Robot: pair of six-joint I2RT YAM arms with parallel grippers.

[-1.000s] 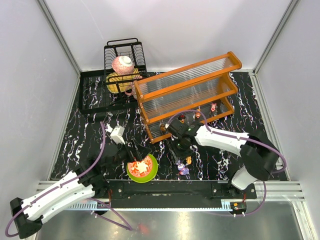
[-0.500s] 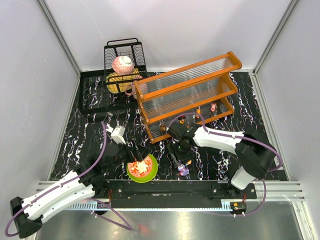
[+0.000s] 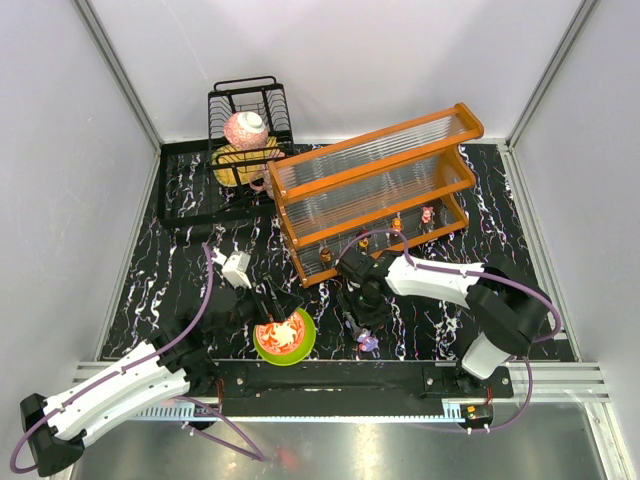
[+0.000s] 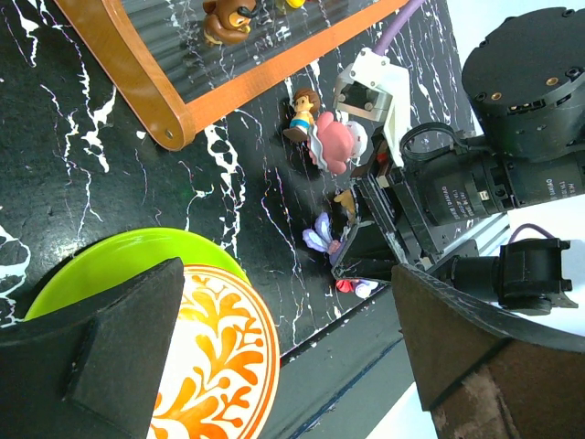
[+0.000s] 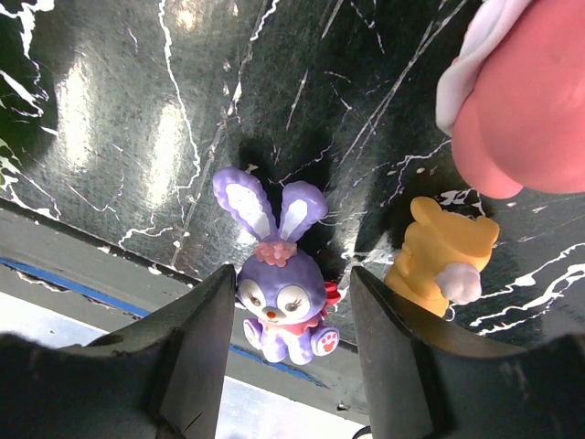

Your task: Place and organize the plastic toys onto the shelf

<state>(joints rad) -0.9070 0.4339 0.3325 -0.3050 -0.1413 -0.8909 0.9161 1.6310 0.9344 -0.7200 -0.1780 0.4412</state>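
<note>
A purple bunny toy (image 5: pixel 281 309) lies on its back on the black marbled table near its front edge, between the fingers of my open right gripper (image 5: pixel 291 280). A yellow toy (image 5: pixel 444 265) and a pink-and-white round toy (image 5: pixel 526 101) stand just beside it. In the top view the right gripper (image 3: pixel 365 318) hangs over the bunny (image 3: pixel 368 343), in front of the orange-framed shelf (image 3: pixel 375 190). Small toys (image 3: pixel 397 226) stand on the shelf's lower tier. My left gripper (image 4: pixel 288 283) is open and empty above the green-rimmed bowl (image 4: pixel 110 270).
A black wire dish rack (image 3: pixel 245 125) with a pink bowl stands at the back left. A brown bear toy (image 4: pixel 228 16) stands on the shelf's lower tier, and a brown-haired figurine (image 4: pixel 303 110) stands on the table before the shelf. A metal rail runs along the near edge.
My right gripper has moved from the shelf front toward the near edge and come down around the purple bunny. The left arm has not moved.
</note>
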